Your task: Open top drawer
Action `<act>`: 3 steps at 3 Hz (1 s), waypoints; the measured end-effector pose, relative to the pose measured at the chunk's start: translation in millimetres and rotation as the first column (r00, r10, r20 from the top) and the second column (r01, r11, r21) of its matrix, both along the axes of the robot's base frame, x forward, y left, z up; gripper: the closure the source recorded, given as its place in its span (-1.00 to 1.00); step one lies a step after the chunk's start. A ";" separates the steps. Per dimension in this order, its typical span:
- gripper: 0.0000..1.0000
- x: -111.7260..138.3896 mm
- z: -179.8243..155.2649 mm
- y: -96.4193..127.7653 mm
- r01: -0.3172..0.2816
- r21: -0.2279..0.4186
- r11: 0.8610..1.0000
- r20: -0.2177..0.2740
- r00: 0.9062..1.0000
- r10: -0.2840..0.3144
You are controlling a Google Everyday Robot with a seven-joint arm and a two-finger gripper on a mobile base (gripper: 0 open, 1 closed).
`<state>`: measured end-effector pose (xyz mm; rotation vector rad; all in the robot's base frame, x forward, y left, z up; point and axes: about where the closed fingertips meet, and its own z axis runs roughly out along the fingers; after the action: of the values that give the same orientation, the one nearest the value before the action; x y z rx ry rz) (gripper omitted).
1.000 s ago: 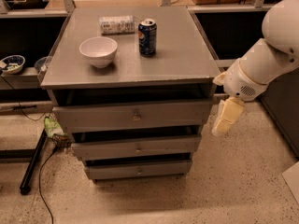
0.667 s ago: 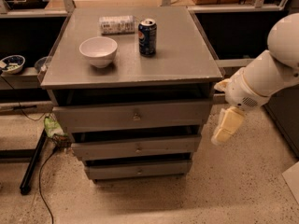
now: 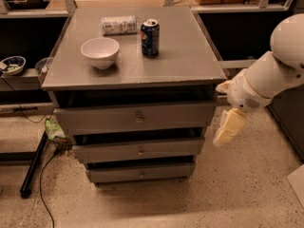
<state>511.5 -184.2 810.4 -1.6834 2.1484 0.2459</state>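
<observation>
gripper hanging down, beside top drawer

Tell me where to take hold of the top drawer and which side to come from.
Take the small round knob at the centre of the front of the top drawer, coming straight in from the front: the panel is flat, and the knob is its only hold. The gripper hangs off the right side of the cabinet, apart from it, so it likely must swing round first.

High view, looking down at cabinet front, gripper at right
</observation>
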 end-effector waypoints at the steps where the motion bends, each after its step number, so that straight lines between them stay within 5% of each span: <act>1: -1.00 6.6 -14.4 21.5 -0.042 0.040 0.998 -0.027 0.999 0.043; 3: -1.00 17.8 -39.2 76.5 -0.139 0.100 0.985 -0.069 0.987 0.146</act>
<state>529.2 -107.8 771.2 -1.8016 2.0359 0.4531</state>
